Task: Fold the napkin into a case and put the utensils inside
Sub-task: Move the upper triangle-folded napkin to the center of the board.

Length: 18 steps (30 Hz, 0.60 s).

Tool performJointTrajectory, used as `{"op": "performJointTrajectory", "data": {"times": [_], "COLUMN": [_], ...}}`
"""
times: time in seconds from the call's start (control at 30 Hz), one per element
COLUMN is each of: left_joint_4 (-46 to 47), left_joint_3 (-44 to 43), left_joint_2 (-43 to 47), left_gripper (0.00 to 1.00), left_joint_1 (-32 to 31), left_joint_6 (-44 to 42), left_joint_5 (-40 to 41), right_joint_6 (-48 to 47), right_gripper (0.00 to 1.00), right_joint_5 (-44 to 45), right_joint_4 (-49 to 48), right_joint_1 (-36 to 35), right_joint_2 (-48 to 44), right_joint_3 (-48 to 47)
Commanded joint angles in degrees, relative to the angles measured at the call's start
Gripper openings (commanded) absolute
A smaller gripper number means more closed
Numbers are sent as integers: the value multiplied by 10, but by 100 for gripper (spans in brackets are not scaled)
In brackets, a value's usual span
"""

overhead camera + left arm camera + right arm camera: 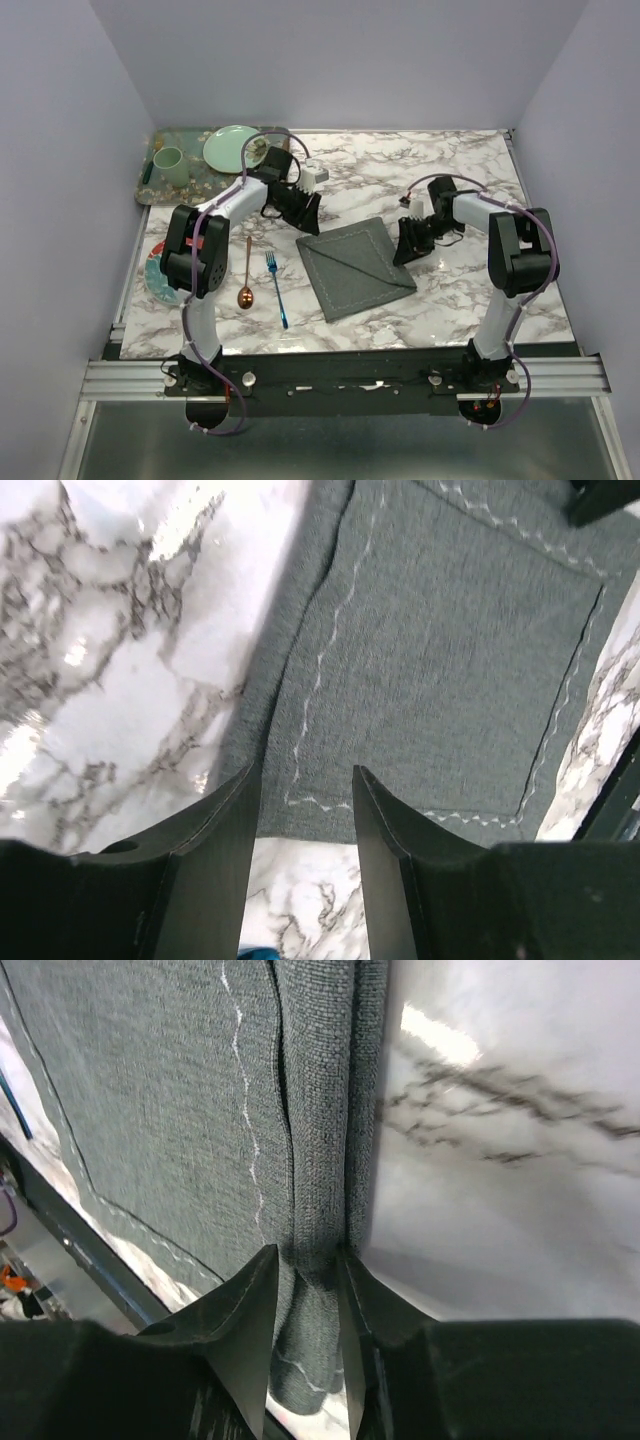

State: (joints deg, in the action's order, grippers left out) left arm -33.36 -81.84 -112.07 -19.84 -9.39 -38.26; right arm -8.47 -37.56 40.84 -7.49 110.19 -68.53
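The dark grey napkin (pixel 355 265) lies folded on the marble table, with a diagonal flap across it. My left gripper (pixel 300 212) hovers at its far left corner. In the left wrist view that gripper (pixel 304 770) is open, and the stitched cloth edge (pixel 440 650) lies just beyond the fingertips with bare table between them. My right gripper (pixel 410 243) is at the napkin's right edge. In the right wrist view it (pixel 307 1252) is part open around a raised fold of the napkin (pixel 320 1160). The blue fork (pixel 277 290) and the copper spoon (pixel 247 275) lie left of the napkin.
A patterned green tray (pixel 150 190) at the back left holds a green cup (pixel 168 165) and a pale green plate (pixel 232 148). A coloured plate (pixel 157 282) sits by the left arm. A small white part is mounted on the left gripper.
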Motion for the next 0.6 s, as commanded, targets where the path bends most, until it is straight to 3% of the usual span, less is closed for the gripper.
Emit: {"op": "performJointTrajectory", "data": {"times": [0.0,0.27,0.57], "left_joint_4": [-42,-53,-10], "left_joint_3": [-90,-184,-241], "left_joint_2": [-51,-124,-198], "left_gripper": [50,51,51], "left_joint_1": [1,-42,-86], "left_joint_6": [-48,-71,-47], "left_joint_5": [-4,-40,-63], "right_joint_6": [-16,-14,-34], "right_gripper": [35,34,54], "right_joint_5": [5,-51,-90], "right_joint_4": [11,54,130], "right_joint_1": [-17,-31,-19], "right_joint_2": [-16,-37,-74], "right_joint_3": [48,55,9]}}
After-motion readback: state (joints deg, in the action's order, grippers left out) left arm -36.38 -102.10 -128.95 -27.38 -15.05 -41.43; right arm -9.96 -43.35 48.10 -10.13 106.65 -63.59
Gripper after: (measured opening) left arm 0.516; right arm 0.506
